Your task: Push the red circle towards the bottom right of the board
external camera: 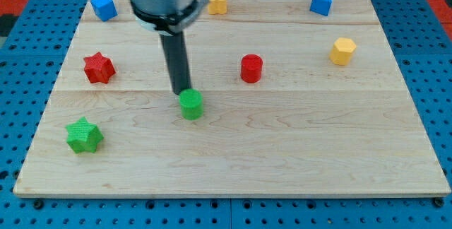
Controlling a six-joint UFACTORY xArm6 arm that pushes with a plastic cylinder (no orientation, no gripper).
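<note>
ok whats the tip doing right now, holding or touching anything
My tip: no gripper, holds nothing; it sits at the green block's upper left edge, seemingly touching, well left of the red circle.

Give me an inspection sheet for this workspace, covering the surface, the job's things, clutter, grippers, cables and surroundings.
Surface: wooden board, flat, with lengthwise seams.
Job's things: red circle upright, right of centre, untouched.
Clutter: green circle near centre; green star lower left; red star left; blue block top left; blue block top right; yellow block top centre; yellow hexagon right.
Grippers: none fitted; my tip is at the green circle's upper-left edge, left of the red circle and apart from it.
Cables: nothing seen.
Surroundings: blue perforated panel around the board.
</note>
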